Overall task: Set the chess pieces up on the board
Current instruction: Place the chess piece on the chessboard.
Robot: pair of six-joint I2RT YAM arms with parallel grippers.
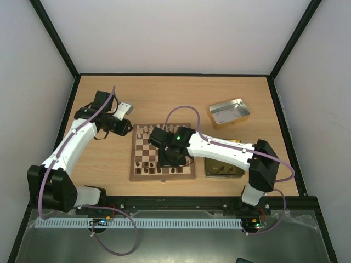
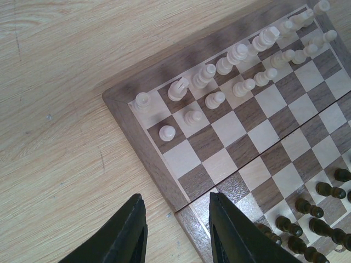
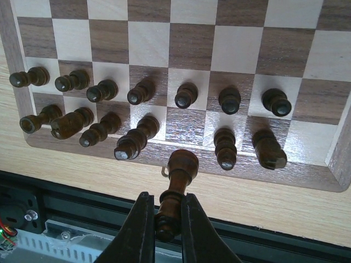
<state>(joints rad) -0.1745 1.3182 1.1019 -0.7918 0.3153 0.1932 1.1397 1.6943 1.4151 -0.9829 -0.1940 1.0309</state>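
The board (image 1: 163, 152) lies mid-table, cream chess pieces (image 2: 236, 55) in two rows along its far side and dark ones (image 3: 137, 96) along its near side. My right gripper (image 3: 167, 219) is shut on a dark brown piece (image 3: 181, 170), held tilted just above the board's near border. The back-row square (image 3: 186, 123) in front of it stands bare. In the top view this gripper (image 1: 173, 159) hovers over the board's near rows. My left gripper (image 2: 178, 224) is open and holds nothing. It hangs over the board's left edge (image 2: 164, 181), left of the board in the top view (image 1: 128, 129).
An open silver tin (image 1: 229, 112) sits at the back right. A gold-toned tin (image 1: 225, 169) lies right of the board, partly under my right arm. The table's near edge and a black rail (image 3: 82, 192) run just behind the held piece.
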